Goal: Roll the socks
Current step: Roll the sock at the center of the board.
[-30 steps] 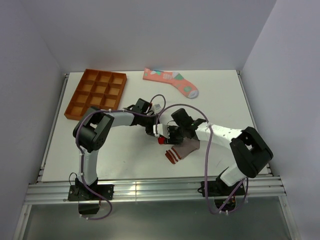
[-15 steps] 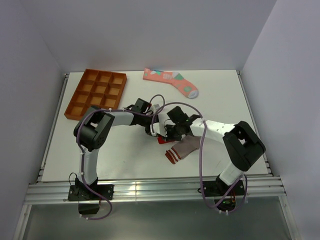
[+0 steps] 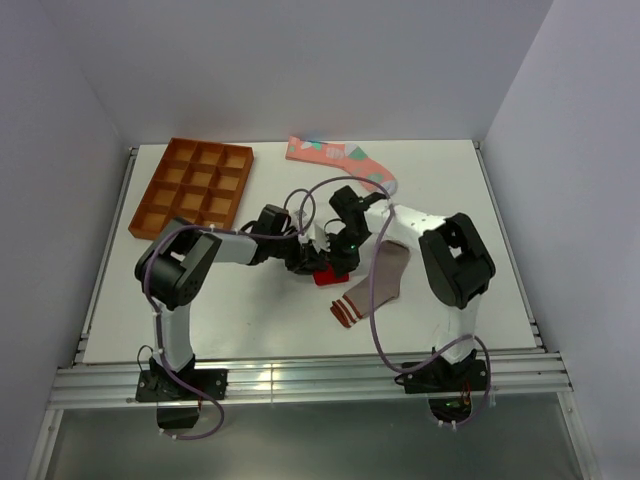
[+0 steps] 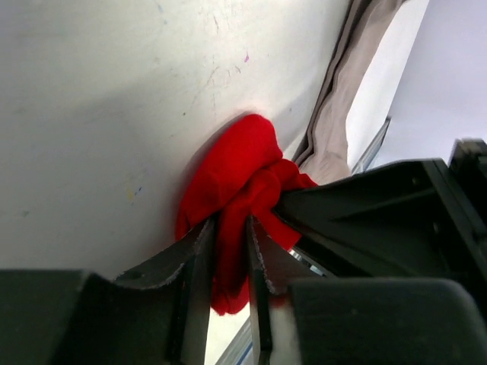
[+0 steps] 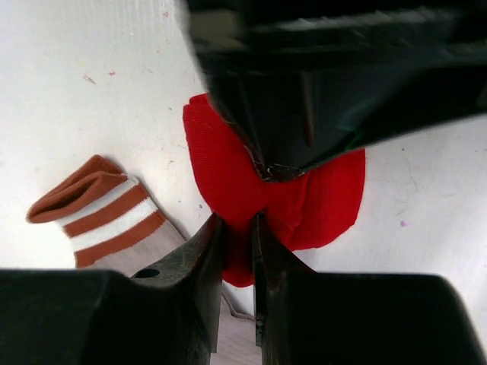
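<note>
Both arms meet over the middle of the tabletop (image 3: 235,315), on the red sock (image 3: 326,277).

Left gripper (image 4: 230,226): reaches in from the left and lies low over the surface. Its fingers (image 4: 196,255) stand close together, and a bunched fold of red fabric fills the narrow gap and touches both inner faces. I read that as clamped on the red sock.

Right gripper (image 5: 236,222): comes in from the far right side, opposite the left one. Its two fingers (image 5: 204,255) are also nearly together, with red cloth pinched in the slot between them. In the left wrist view its black body sits just beside my left fingers, against the same fold.

Red sock: crumpled into a rounded lump that rests on the tabletop between the two grippers. I cannot make out a white mark on it from any view.

Grey-brown sock (image 3: 385,272): lies flat, just right of the red sock, running towards the near edge. Its striped cuff (image 5: 106,211) is the end nearest that edge. I cannot tell whether it touches the red sock.

Salmon-pink sock (image 3: 333,156): flat at the far edge, near its middle, well apart from the grippers.

Orange tray (image 3: 152,187): sits at the far left corner and has a grid of compartments.
</note>
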Motion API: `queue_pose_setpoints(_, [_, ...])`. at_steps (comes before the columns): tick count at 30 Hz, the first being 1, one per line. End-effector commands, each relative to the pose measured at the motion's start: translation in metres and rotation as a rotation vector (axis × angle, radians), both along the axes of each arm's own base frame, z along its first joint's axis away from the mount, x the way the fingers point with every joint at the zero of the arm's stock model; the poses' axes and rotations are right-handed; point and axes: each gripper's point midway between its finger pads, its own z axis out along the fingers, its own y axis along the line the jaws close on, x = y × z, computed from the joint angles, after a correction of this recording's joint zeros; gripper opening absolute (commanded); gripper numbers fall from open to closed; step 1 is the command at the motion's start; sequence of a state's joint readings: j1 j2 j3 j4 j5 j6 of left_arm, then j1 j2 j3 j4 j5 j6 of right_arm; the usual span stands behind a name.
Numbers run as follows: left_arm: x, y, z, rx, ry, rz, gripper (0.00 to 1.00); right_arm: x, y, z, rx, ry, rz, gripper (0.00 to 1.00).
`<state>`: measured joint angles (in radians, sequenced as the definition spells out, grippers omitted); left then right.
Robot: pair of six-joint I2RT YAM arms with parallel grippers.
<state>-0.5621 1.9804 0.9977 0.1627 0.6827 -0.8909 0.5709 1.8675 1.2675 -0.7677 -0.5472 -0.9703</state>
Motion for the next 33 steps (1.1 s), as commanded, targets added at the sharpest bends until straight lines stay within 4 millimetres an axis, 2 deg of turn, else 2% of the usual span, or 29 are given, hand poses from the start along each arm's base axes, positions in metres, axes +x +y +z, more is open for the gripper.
queue_pose_setpoints(1, [0.015,0.005,0.007,0.003,-0.076,0.119,0.29,-0.013,-0.005,0.006,0.006,0.186,-0.009,0.15])
queue_pose_setpoints(2, [0.017,0.006,0.012,-0.006,-0.094,0.132,0.32,-0.017,-0.009,0.006,-0.01,0.229,-0.016,0.16])
queue_pose_setpoints(3, [0.02,0.007,0.013,-0.015,-0.117,0.156,0.32,-0.009,-0.01,0.005,-0.008,0.246,-0.027,0.16])
queue_pose_setpoints(5, [0.023,0.006,0.022,-0.044,-0.153,0.177,0.34,-0.01,-0.014,0.006,-0.025,0.303,-0.041,0.16])
queue_pose_setpoints(7, [0.024,0.009,0.023,-0.046,-0.173,0.188,0.34,0.0,-0.015,0.003,-0.025,0.335,-0.063,0.16])
queue_pose_setpoints(9, [0.026,0.012,0.027,-0.043,-0.21,0.206,0.33,0.0,-0.018,0.002,-0.043,0.386,-0.08,0.16])
queue_pose_setpoints(12, [0.03,0.018,0.033,-0.03,-0.277,0.231,0.34,0.008,-0.022,-0.012,-0.084,0.45,-0.118,0.16])
queue_pose_setpoints(17, [0.036,0.024,0.047,-0.02,-0.395,0.238,0.4,0.016,-0.024,-0.019,-0.12,0.463,-0.155,0.16])
queue_pose_setpoints(20, [0.038,0.026,0.049,0.009,-0.476,0.218,0.45,0.018,-0.025,-0.023,-0.136,0.476,-0.171,0.16])
queue_pose_setpoints(26, [0.031,0.014,0.048,0.035,-0.588,0.097,0.51,0.022,-0.027,-0.029,-0.168,0.494,-0.206,0.17])
queue_pose_setpoints(33, [0.01,0.006,0.046,0.012,-0.666,-0.027,0.54,0.024,-0.03,-0.035,-0.191,0.533,-0.234,0.17])
